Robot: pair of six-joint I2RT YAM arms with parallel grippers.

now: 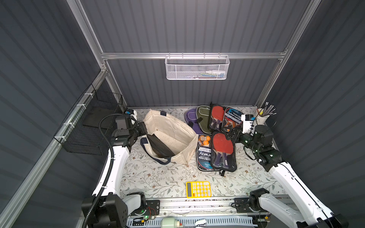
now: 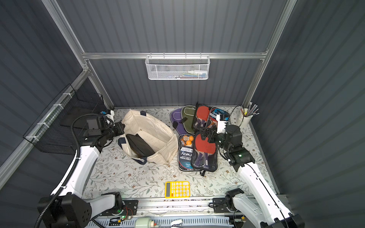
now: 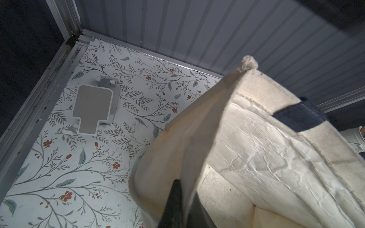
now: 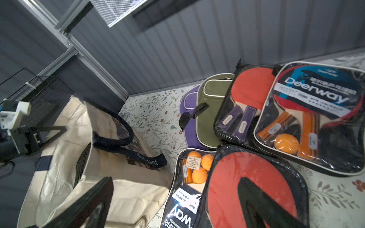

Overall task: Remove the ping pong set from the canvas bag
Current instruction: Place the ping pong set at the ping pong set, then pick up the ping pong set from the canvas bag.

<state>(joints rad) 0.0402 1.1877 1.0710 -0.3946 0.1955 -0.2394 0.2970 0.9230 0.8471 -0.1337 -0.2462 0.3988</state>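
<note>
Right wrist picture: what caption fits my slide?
Right arm's open fingers high over a bagged ping pong set, canvas bag alongside.

A dark case sits partly hidden inside the canvas bag.

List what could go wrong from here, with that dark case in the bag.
The left fingers pinch only the rim of the canvas bag; a slip could drop the mouth over the dark case.
The open right fingers are high over the clear paddle set; a low swing may snag it.

Grey ribbed walls, aluminium frame, floral tabletop.
</note>
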